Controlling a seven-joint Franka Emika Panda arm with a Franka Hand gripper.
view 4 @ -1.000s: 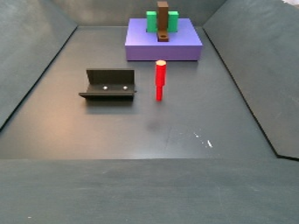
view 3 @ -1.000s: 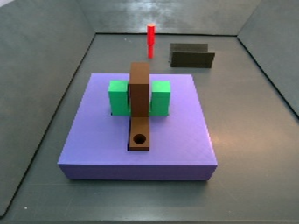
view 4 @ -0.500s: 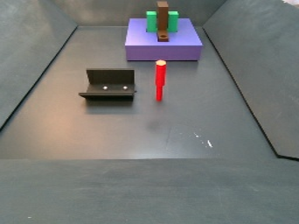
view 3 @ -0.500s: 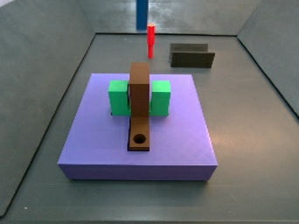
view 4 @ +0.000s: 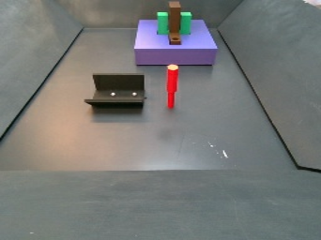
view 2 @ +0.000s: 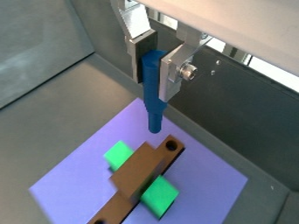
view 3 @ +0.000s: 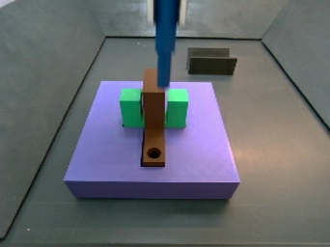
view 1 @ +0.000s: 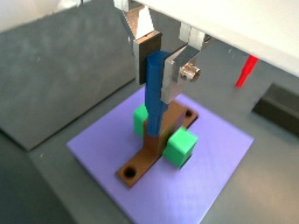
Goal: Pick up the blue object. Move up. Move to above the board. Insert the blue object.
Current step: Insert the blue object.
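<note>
- Gripper (view 1: 156, 54): in both wrist views I see its flat silver fingers (view 2: 177, 63) closed narrowly on the blue peg (view 2: 153, 86), gripping it at its upper end; the peg hangs upright below them.
- Blue peg, position: in a wrist view its lower tip hangs in the air above the hole end of the brown board (view 2: 136, 175), close to the round hole (view 2: 173, 144) but not in it. In a side view the peg (view 3: 168, 39) comes down from the top edge of the frame over the far part of the board (view 3: 154, 114); I see only the gripper's fingertips there, on both sides of the peg.
- Round hole (view 3: 154, 153): I see it empty in a side view, near the end of the board closest to that camera.
- Green block (view 3: 133, 108): the board passes through its middle, with a green part showing on either side; in a wrist view (view 1: 181, 145) the same.
- Purple slab (view 3: 196, 159): it carries the block and board, and rests on the grey floor (view 4: 189, 141).
- Red peg (view 4: 174, 86): upright on the floor, well apart from the slab (view 4: 198, 52), just beside the fixture (view 4: 115, 91).
- Fixture, other views: it stands beyond the slab in a side view (view 3: 211, 63) and at the frame edge in a wrist view (view 1: 278, 106), near the red peg (view 1: 246, 72).
</note>
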